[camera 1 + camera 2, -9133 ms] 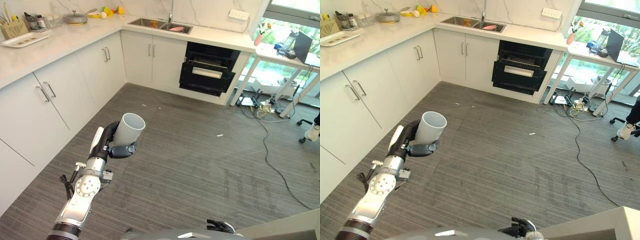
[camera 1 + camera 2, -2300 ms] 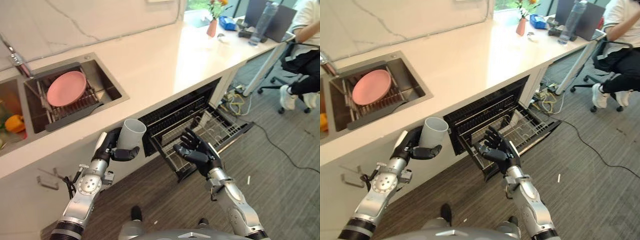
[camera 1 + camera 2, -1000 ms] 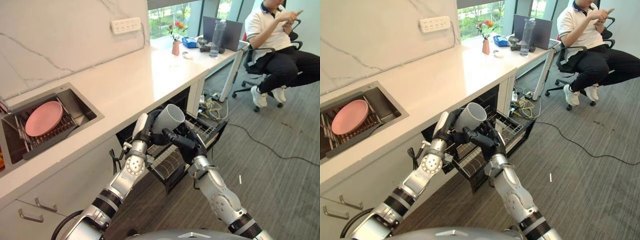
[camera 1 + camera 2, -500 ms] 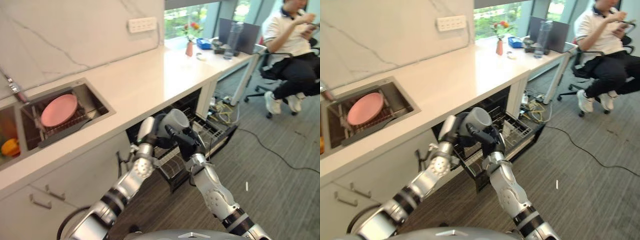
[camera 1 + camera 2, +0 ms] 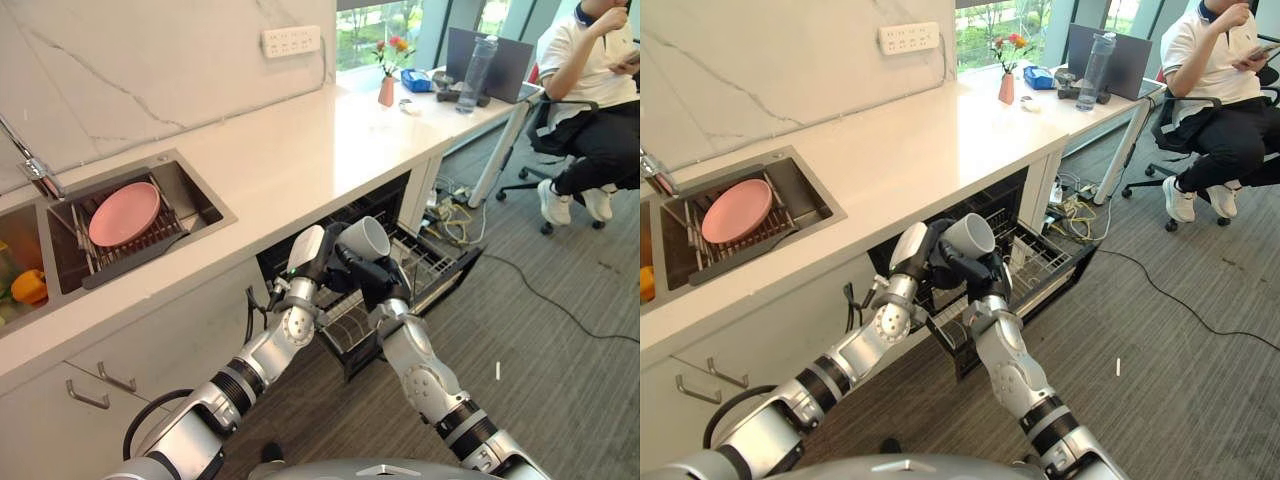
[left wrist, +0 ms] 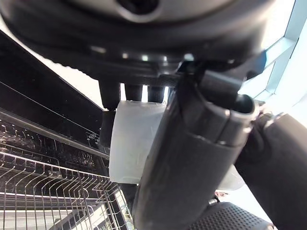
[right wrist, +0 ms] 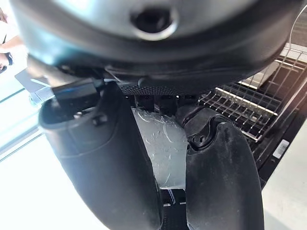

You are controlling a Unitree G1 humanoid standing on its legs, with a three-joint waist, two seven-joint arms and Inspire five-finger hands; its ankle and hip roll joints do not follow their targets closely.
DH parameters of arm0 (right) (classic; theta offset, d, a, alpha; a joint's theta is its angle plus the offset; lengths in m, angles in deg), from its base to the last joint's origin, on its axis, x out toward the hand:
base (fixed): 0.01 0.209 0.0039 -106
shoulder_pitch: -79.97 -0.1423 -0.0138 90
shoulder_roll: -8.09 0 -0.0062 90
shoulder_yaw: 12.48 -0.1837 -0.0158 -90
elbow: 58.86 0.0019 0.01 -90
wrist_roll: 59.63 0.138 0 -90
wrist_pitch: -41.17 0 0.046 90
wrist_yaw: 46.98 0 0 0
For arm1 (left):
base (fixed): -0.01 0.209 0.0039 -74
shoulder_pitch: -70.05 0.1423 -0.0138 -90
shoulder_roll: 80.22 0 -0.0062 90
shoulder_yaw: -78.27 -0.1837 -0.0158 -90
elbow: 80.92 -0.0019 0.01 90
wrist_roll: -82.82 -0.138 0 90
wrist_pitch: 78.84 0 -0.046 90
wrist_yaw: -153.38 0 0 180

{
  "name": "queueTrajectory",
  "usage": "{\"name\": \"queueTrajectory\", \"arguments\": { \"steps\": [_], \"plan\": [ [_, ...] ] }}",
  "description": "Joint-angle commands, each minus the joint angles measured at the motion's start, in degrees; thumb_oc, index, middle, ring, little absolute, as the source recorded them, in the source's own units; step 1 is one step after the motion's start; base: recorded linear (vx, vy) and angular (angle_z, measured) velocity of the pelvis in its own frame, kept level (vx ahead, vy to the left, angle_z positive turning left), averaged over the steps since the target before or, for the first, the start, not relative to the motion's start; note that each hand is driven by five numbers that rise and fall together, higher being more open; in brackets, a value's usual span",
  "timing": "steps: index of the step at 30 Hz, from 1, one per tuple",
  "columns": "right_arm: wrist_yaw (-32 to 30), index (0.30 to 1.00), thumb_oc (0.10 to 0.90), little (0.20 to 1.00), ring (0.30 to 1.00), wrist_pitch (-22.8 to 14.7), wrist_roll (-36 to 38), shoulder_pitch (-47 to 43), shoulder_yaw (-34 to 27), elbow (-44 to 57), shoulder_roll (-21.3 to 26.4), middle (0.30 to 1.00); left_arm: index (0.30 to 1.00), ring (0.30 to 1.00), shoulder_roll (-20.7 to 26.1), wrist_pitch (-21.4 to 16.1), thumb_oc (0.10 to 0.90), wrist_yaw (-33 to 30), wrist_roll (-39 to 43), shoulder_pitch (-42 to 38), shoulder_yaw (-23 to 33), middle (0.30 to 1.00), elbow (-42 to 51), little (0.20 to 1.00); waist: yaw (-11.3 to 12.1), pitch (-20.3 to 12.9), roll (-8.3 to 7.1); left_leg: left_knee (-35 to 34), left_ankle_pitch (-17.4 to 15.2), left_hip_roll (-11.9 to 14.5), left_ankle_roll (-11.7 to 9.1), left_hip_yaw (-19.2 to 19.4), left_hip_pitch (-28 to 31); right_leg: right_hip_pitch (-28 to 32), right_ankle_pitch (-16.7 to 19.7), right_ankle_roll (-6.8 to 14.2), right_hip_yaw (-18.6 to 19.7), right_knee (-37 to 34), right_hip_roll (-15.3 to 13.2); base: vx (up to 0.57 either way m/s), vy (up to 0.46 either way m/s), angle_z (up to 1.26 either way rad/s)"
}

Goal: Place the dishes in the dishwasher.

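Both the left hand (image 5: 322, 262) and right hand (image 5: 372, 281) curl around the grey cup (image 5: 366, 238), tilted mouth-up-right above the dishwasher rack (image 5: 425, 262).

Right hand (image 7: 144, 62): dark bulk along one edge, thumb and fingers (image 7: 223, 177) curled round a cup.
Cup (image 7: 163, 143): whitish, translucent-looking, wedged between the thumb and the fingers, touching both.
Rack (image 7: 254, 105): wire grid of the dishwasher, past the hand, beyond the cup.
Counter (image 7: 288, 187): pale surface just beside the rack's dark frame.
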Motion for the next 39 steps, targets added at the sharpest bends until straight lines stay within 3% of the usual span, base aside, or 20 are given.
{"name": "queueTrajectory", "arguments": {
  "steps": [1,8,16,17,18,29,39],
  "plan": [
    [4.46,0.300,0.400,0.300,0.300,-3.80,-4.93,-15.74,2.41,3.86,-9.00,0.300,0.300,0.300,-6.29,-6.33,0.400,0.75,-0.94,-13.78,-7.90,0.300,-2.28,0.300,0.93,1.89,-0.10,0.62,-8.08,-0.56,-0.29,-3.09,4.26,-1.27,-0.70,3.42,-0.31,0.87,-3.38,0.00,0.000,0.00],
    [3.19,0.300,0.400,0.300,0.300,-4.80,-5.57,-15.71,1.42,4.26,-9.40,0.300,0.300,0.300,-5.76,-6.18,0.400,0.98,-0.13,-13.44,-7.87,0.300,-1.38,0.300,0.91,1.81,0.00,0.62,-8.14,-0.48,-0.30,-3.04,4.63,-0.90,-0.96,3.41,-0.62,0.97,-3.42,0.00,0.000,0.00],
    [-1.79,0.300,0.400,0.300,0.300,-8.56,-6.43,-15.52,-2.64,8.49,-10.08,0.300,0.300,0.300,-5.69,-5.89,0.400,0.35,1.26,-13.47,-7.61,0.300,-0.83,0.300,0.43,1.53,0.35,0.62,-8.24,-0.28,-0.26,-3.09,4.97,-0.71,-1.39,3.39,-0.77,1.20,-3.38,0.00,0.000,0.00],
    [-2.48,0.300,0.400,0.300,0.300,-9.16,-6.66,-15.35,-3.61,9.27,-9.97,0.300,0.556,0.556,-5.61,-5.91,0.571,0.48,1.66,-13.20,-7.49,0.556,-0.72,0.556,0.33,1.48,0.39,0.62,-8.29,-0.23,-0.28,-3.10,5.09,-0.64,-1.52,3.39,-0.79,1.21,-3.36,0.00,0.000,0.00],
    [-3.04,0.300,0.400,0.300,0.300,-9.56,-6.85,-15.04,-4.24,9.82,-9.88,0.300,0.900,0.900,-5.55,-5.91,0.800,0.56,1.88,-13.02,-7.48,0.900,-0.57,0.900,0.28,1.44,0.40,0.62,-8.35,-0.19,-0.29,-3.07,5.21,-0.51,-1.61,3.37,-0.87,1.21,-3.35,0.00,0.000,0.00],
    [-8.50,0.300,0.400,0.300,0.300,-14.28,-11.55,-14.26,-14.33,15.92,-8.31,0.300,0.900,0.900,-1.72,-6.92,0.800,6.14,8.30,-9.09,-5.25,0.900,9.10,0.900,0.02,0.90,0.75,0.62,-8.32,0.42,-0.49,-3.14,6.05,0.09,-2.77,3.27,-1.61,1.23,-2.89,0.01,-0.003,0.04],
    [-7.66,0.300,0.400,0.300,0.300,-10.71,-16.03,-9.20,-23.07,12.34,-2.68,0.300,0.900,0.900,3.39,-7.37,0.800,13.82,20.12,0.95,0.88,0.900,17.85,0.900,1.34,1.20,0.47,0.62,-8.09,0.85,-0.88,-4.59,6.05,0.98,-3.90,2.89,-2.95,1.30,-2.05,0.00,-0.008,0.05]
  ]
}}
